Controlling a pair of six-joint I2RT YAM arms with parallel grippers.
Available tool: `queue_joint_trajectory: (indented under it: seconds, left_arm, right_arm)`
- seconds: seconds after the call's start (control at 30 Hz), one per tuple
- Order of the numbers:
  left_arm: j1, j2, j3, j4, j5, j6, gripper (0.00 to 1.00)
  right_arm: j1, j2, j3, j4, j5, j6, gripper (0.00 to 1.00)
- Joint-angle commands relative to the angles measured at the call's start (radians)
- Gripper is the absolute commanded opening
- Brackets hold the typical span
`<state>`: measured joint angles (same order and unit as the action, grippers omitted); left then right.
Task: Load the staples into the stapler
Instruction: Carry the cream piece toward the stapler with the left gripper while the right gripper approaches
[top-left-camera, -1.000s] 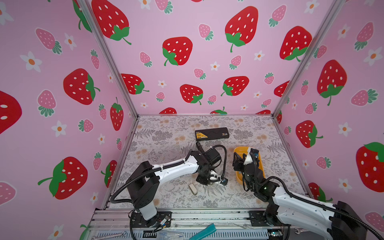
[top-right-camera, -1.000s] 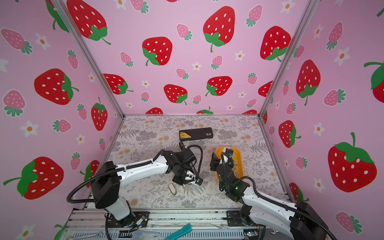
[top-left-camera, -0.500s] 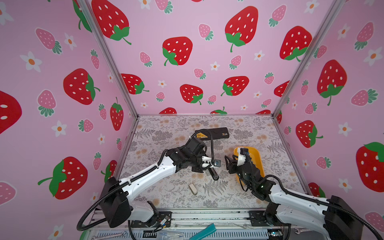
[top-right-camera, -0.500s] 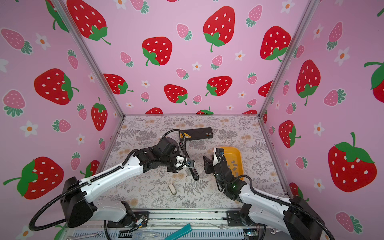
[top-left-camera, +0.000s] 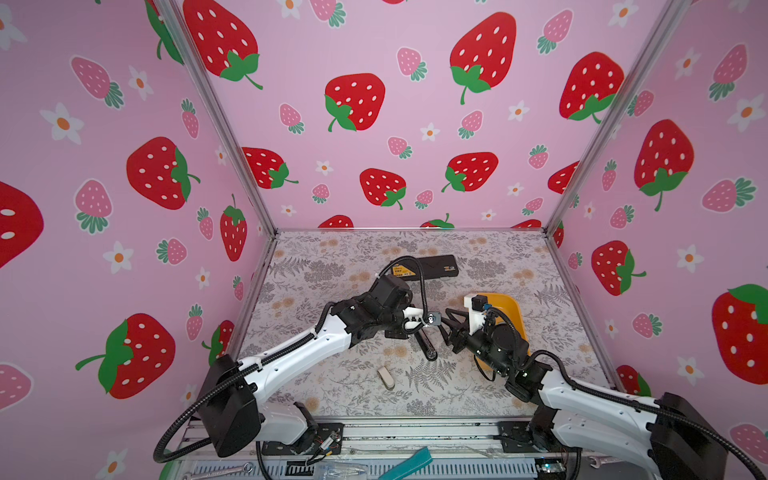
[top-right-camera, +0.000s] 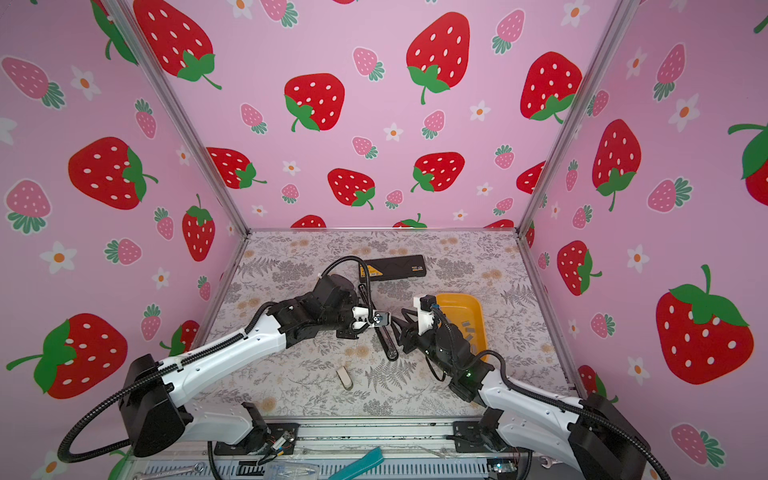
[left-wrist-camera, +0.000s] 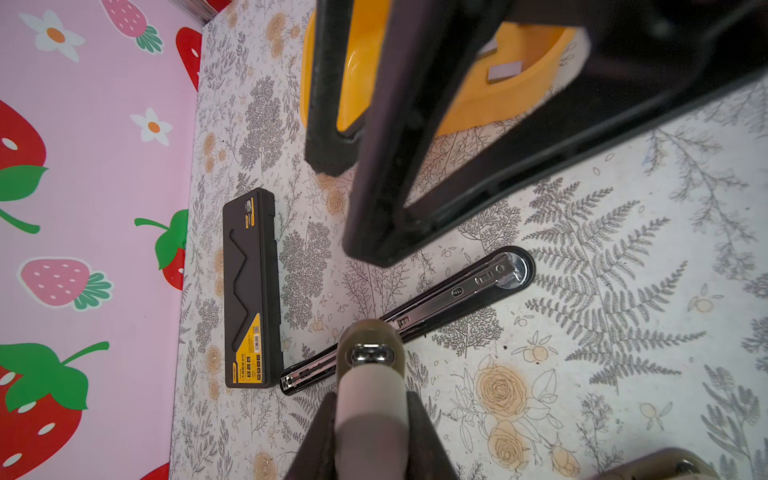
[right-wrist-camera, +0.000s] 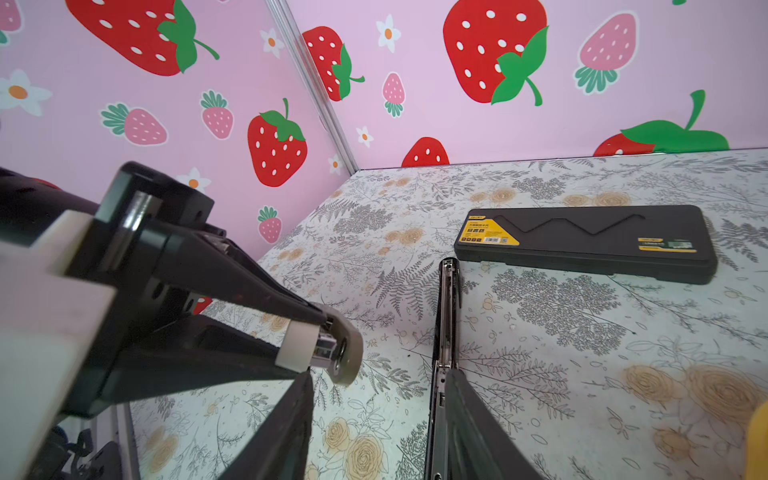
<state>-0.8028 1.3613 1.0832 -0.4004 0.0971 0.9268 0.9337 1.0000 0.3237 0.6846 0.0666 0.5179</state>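
Stapler: long black stapler (left-wrist-camera: 436, 299) with its bright metal channel laid open, flat on the floral-patterned counter (top-left-camera: 332, 266); unmoved over the last half second.
Left end effector (top-left-camera: 409, 322): has risen from low over the stapler; now well above it, clamped tight on a small pale beige piece with a metal insert (left-wrist-camera: 370, 353).
Right end effector (top-left-camera: 448, 326): has left the yellow plastic tray (top-right-camera: 457, 301); now high above the table, facing the left one, jaws partly apart, empty.
Staples: short grey metal strips (top-right-camera: 468, 328), in the tray, near the stapler.
Meaning: channel exposed, no strip fetched; loading apparently not begun.
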Motion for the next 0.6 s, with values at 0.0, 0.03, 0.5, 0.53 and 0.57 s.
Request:
queue_joint_trajectory:
  seconds: [0.0, 0.03, 0.5, 0.53, 0.57]
  left_arm:
    - [0.001, -0.033, -0.006, 0.033, 0.016, -0.006, 0.0]
    - [0.001, -0.036, -0.006, 0.032, 0.021, -0.006, 0.0]
    - [-0.029, -0.038, -0.026, 0.031, 0.054, 0.027, 0.0]
    - [-0.033, -0.039, -0.028, 0.031, 0.062, 0.032, 0.0]
    - [-0.036, -0.04, -0.03, 0.032, 0.066, 0.035, 0.0]
  right_arm:
    - [0.006, 0.021, 0.006, 0.04, -0.056, -0.015, 0.52]
    - [0.006, 0.029, 0.011, 0.038, -0.064, -0.015, 0.52]
    - [0.008, 0.084, 0.045, 0.02, -0.093, -0.019, 0.52]
    - [0.007, 0.086, 0.047, 0.02, -0.093, -0.02, 0.52]
    - [0.007, 0.088, 0.048, 0.018, -0.093, -0.02, 0.52]
